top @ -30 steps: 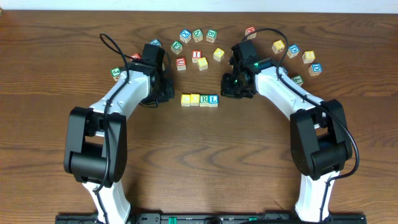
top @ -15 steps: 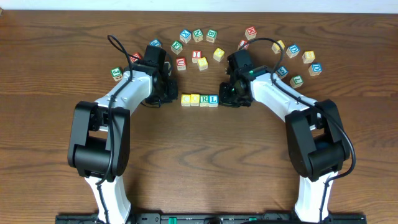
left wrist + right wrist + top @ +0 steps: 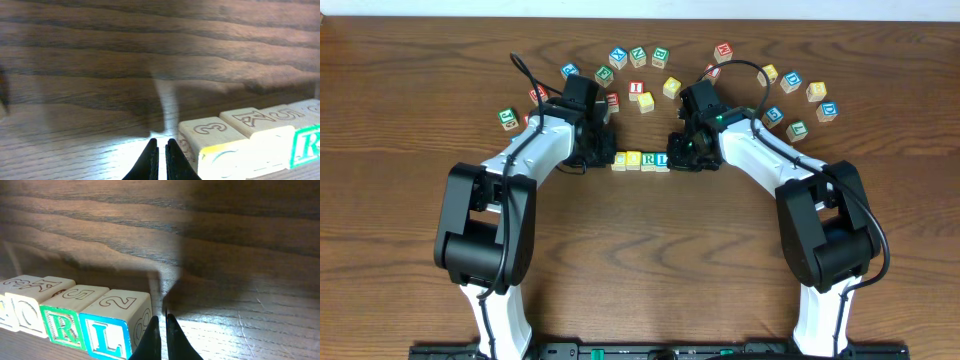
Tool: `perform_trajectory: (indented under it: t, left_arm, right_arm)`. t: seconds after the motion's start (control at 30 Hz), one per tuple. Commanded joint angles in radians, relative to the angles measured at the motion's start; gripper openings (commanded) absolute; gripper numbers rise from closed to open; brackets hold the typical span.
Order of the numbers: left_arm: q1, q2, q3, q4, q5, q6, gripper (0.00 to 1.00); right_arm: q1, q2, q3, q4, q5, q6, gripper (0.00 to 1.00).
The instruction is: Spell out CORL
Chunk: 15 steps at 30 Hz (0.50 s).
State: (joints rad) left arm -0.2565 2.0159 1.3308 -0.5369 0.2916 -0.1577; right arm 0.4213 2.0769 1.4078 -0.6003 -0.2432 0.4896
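Right wrist, cream wooden blocks (image 3: 75, 311) in row, green R (image 3: 63, 325), blue L (image 3: 103, 338)

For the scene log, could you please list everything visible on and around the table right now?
Lined-up wooden letter blocks: four, faces yellow, yellow, green and blue, touching in a row at the table's centre.
Loose wooden letter blocks: about nineteen, some partly hidden by the arms, red, blue, green and yellow, scattered in an arc behind the row.
Brown wooden table: one, under everything.
White-and-black robot arms: two, reaching in from the near edge.
Left gripper: one, black, fingers closed on nothing, at the row's left end.
Right gripper: one, black, fingers closed on nothing, beside the blue L block.
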Motion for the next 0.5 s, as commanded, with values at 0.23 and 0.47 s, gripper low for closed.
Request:
perform_trajectory:
  t: [0.23,0.47]
  left_arm:
    - [-0.014,0.010,-0.005,0.004,0.015,0.031,0.07]
    - [-0.038,0.010,-0.005,0.005,0.015,0.050,0.07]
  right_arm:
    - [0.015,-0.001,-0.004,0.006,0.011,-0.001,0.01]
    - [0.020,-0.001,-0.004,0.006,0.021,0.000,0.02]
